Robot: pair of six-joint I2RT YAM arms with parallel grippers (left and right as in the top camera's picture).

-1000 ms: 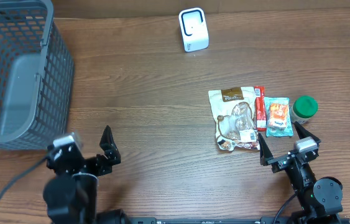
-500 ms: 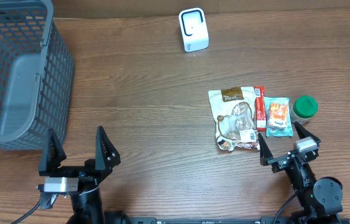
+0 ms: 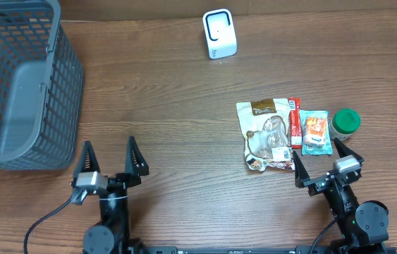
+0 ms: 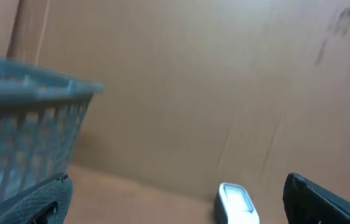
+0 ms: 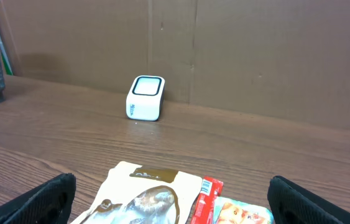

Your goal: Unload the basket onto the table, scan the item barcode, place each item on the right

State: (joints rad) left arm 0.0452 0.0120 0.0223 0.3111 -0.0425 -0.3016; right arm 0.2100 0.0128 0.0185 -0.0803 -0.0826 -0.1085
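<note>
The scanner (image 3: 219,33), a little white box, is standing on the wooden table (image 3: 177,99) towards the far edge. The groceries are lying in a tight row well apart from the scanner, nearer the robot and off to its right. There's a clear snack bag (image 3: 267,134) with a brown top, then a red stick pack (image 3: 295,121) touching the bag's right edge. A small teal-and-orange packet (image 3: 314,131) is lying just beside that, and a green-lidded jar (image 3: 345,121) is sitting furthest from the scanner.

The right gripper (image 3: 316,149) is sitting just on the robot's side of that row, fingers spread wide and gripping nothing. Its camera is looking over the bag straight at the scanner. The left gripper (image 3: 108,149) is sitting well to the scanner's left, down near the robot, and its fingers are spread wide and empty too. A grey mesh basket (image 3: 15,85) is taking up the corner far to the left of the scanner.
</note>
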